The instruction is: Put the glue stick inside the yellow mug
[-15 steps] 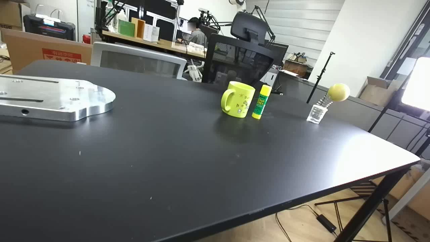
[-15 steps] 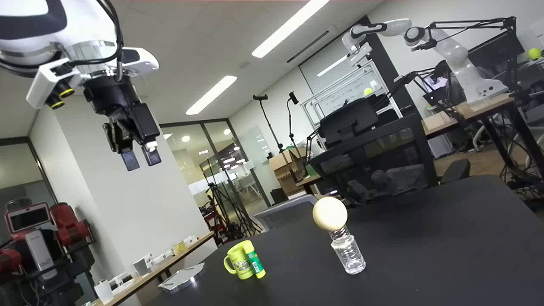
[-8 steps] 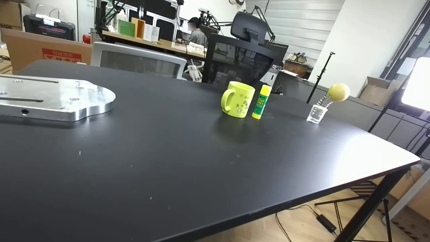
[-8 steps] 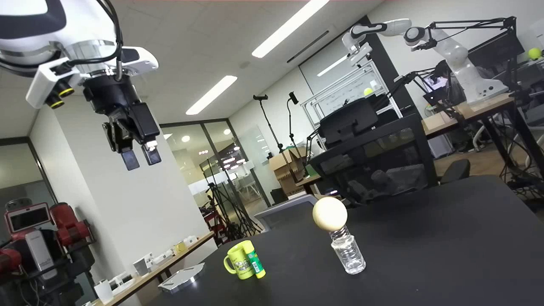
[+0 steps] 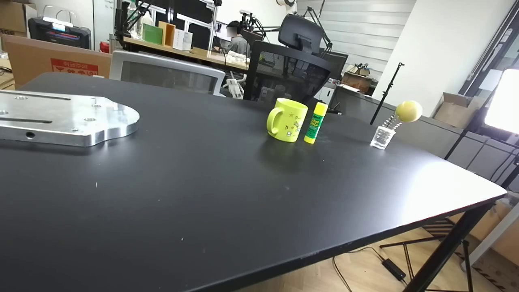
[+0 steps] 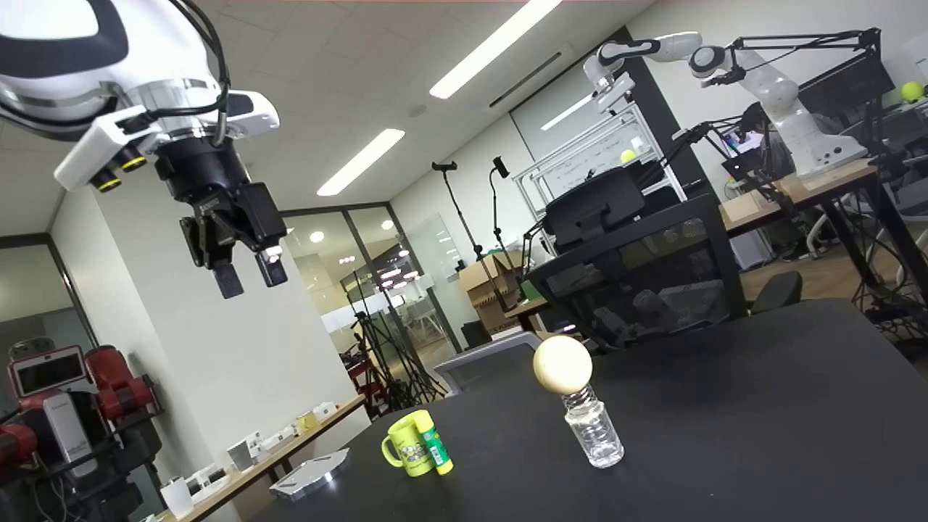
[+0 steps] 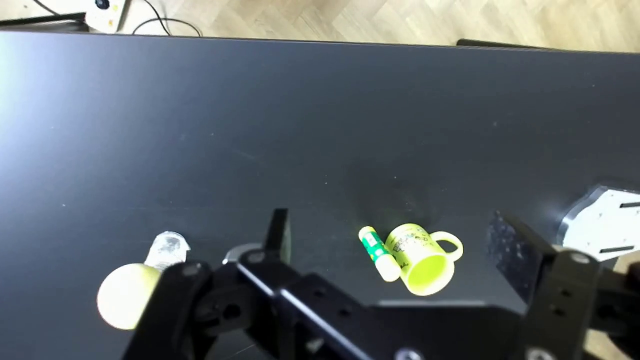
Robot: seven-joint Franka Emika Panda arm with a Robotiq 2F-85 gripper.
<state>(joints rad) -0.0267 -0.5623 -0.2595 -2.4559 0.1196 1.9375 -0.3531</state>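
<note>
Found glue stick [image 5: 315, 123] upright on table [image 5: 194, 194], outside mug [image 5: 287, 120], just beside it. Saw gripper [image 6: 251, 281] well above table, with jaws spread. Noted metal plate [image 5: 65, 109] and ball [image 5: 408, 111], both well apart from mug.

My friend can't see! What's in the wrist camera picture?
A glue stick stands beside a yellow mug on a dark table, seen from above between open jaws. A ball is at left, a metal plate at right.

The plate [image 5: 61, 110] looks brightly metallic, the tabletop [image 5: 211, 182] satiny, the mug [image 5: 287, 121] smooth, the glue stick [image 5: 315, 125] plastic.
</note>
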